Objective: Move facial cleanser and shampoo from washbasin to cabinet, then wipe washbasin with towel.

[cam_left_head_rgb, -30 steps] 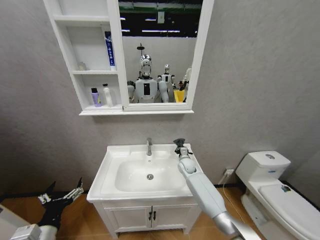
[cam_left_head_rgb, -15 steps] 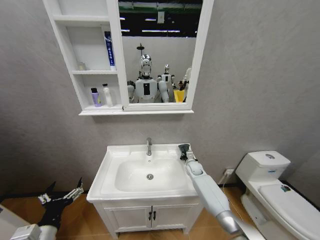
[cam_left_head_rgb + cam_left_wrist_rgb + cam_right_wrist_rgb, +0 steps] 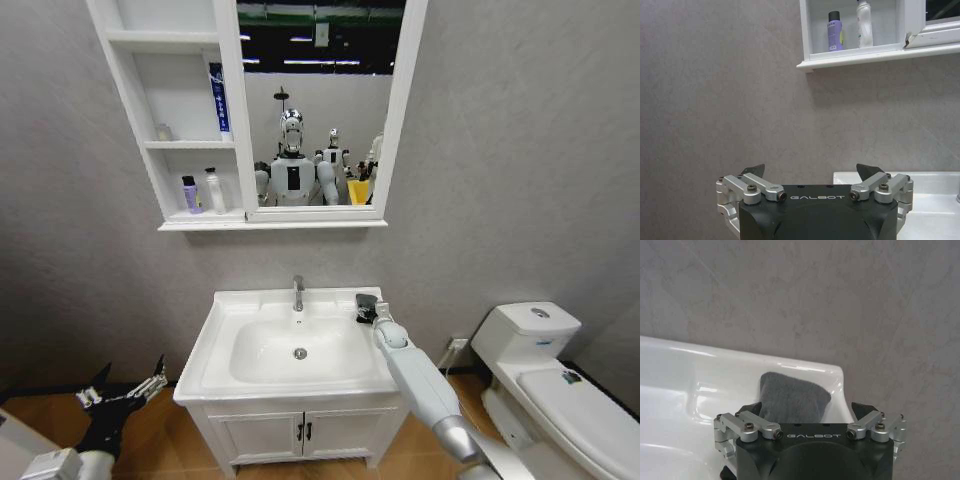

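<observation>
The dark grey towel (image 3: 794, 396) lies folded on the back right corner of the white washbasin (image 3: 213, 340), against the wall. My right gripper (image 3: 366, 306) (image 3: 807, 409) is down at that corner, open, with one finger on each side of the towel. Low at the left of the vanity, my left gripper (image 3: 125, 385) (image 3: 810, 170) hangs open and holds nothing. In the cabinet (image 3: 150, 120), a purple bottle (image 3: 190, 194) (image 3: 835, 31) and a white bottle (image 3: 214, 190) (image 3: 864, 23) stand in the lowest compartment. I cannot tell which is the shampoo or the facial cleanser.
A blue tube (image 3: 217, 96) stands in the cabinet's middle compartment beside the mirror (image 3: 315, 100). The chrome tap (image 3: 298, 292) rises at the back of the bowl. A white toilet (image 3: 540, 370) stands to the right, and the vanity doors (image 3: 300, 432) are closed.
My right gripper has moved a little to the right and down, from above the basin's back rim onto its back right corner, around the towel. The left arm has stayed still.
</observation>
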Controlling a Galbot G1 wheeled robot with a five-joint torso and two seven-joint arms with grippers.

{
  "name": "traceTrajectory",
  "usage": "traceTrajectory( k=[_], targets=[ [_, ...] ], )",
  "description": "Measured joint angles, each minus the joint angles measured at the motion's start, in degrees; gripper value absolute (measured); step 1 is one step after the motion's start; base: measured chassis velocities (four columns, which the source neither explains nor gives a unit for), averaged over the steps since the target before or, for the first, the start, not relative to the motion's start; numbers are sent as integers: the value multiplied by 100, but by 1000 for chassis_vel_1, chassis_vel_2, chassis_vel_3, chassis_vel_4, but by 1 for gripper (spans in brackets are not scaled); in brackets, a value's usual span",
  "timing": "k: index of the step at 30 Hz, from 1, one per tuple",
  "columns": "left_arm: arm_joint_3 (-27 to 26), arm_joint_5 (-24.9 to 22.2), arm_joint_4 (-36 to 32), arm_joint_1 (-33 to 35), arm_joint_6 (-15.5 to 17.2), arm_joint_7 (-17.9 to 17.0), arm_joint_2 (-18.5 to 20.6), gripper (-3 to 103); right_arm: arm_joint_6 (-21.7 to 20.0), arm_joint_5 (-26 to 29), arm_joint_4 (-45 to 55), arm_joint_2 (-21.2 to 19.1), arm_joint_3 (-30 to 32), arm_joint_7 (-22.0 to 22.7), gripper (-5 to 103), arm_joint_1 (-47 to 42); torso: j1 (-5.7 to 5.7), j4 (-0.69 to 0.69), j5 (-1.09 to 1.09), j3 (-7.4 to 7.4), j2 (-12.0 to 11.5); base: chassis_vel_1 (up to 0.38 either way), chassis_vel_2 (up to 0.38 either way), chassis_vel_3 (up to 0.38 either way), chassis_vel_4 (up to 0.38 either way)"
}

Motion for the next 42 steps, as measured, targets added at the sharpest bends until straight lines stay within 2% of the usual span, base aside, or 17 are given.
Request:
traceTrajectory(
  k=[3, 4, 6, 7, 8, 9, 10, 12, 13, 14, 16, 17, 19, 22, 27, 42],
  targets=[
    [0, 0, 0, 0, 0, 0, 0, 100, 26, -4, 858, -190, 53, 169, 100, -204, 0, 2, 0, 0, 0, 0, 0, 0, 0],
    [0, 0, 0, 0, 0, 0, 0, 100, 26, -4, 858, -190, 53, 169, 100, -204, 0, 2, 0, 0, 0, 0, 0, 0, 0],
    [0, 0, 0, 0, 0, 0, 0, 100, 26, 94, 1740, -428, 168, 243, 100, -561, 0, 3, -2, -1, 0, 0, 0, 0, 0],
    [0, 0, 0, 0, 0, 0, 0, 100, 26, 94, 1740, -428, 168, 243, 100, -561, 0, 3, -2, -1, 0, 0, 0, 0, 0],
    [0, 0, 0, 0, 0, -1, 0, 100, 39, 57, 2308, -618, 309, 252, 100, -947, 0, 3, -2, -1, 1, 0, 0, 0, 0],
    [0, 0, 0, 0, 0, 1, 0, 100, 73, -84, 2826, -750, 455, 240, 100, -1350, 0, -3, 1, -1, 0, 0, 0, 0, 0],
    [0, 0, 0, 0, 0, 1, 0, 100, 73, -84, 2826, -750, 455, 240, 100, -1350, 0, -3, 1, -1, 0, 0, 0, 0, 0],
    [0, 0, 0, -1, 0, 1, 0, 100, 43, -322, 3921, -897, 761, 251, 100, -2242, 0, -4, -1, -1, 1, 0, 0, 0, 0],
    [1, 0, 0, 0, 0, 0, 0, 100, -38, -365, 4446, -866, 906, 326, 100, -2750, -1, -1, -3, -2, 1, 0, 0, 0, 0],
    [1, 0, 0, 0, 0, 0, 0, 100, -38, -365, 4446, -866, 906, 326, 100, -2750, -1, -1, -3, -2, 1, 0, 0, 0, 0],
    [-1, 0, 0, 0, -1, -1, 0, 100, -107, -510, 5483, -602, 1094, 570, 100, -3984, 0, -1, 3, -1, 1, 0, 0, 0, 0],
    [-1, 0, 0, 0, -1, -1, 0, 100, -107, -510, 5483, -602, 1094, 570, 100, -3984, 0, -1, 3, -1, 1, 0, 0, 0, 0],
    [0, 0, 0, 0, -1, 0, 0, 100, 15, -888, 6202, -344, 1135, 617, 100, -4893, -1, -2, -2, -2, 1, 0, 0, 0, 0],
    [0, 0, 0, -1, 0, 0, 0, 100, 165, -1215, 6529, -183, 1094, 615, 100, -5349, 0, -2, -2, -1, 1, 37, -24, -41, 35],
    [0, 0, 0, 0, 0, 0, 0, 100, 307, -1425, 6714, -35, 986, 652, 100, -5478, 1, 1, -2, -1, 1, 101, -96, -110, 101],
    [0, 0, 0, -1, 1, 0, 0, 100, 257, -1713, 7233, -58, 873, 707, 100, -5937, 0, 0, 1, 0, 0, 245, -234, -232, 243]
  ],
)
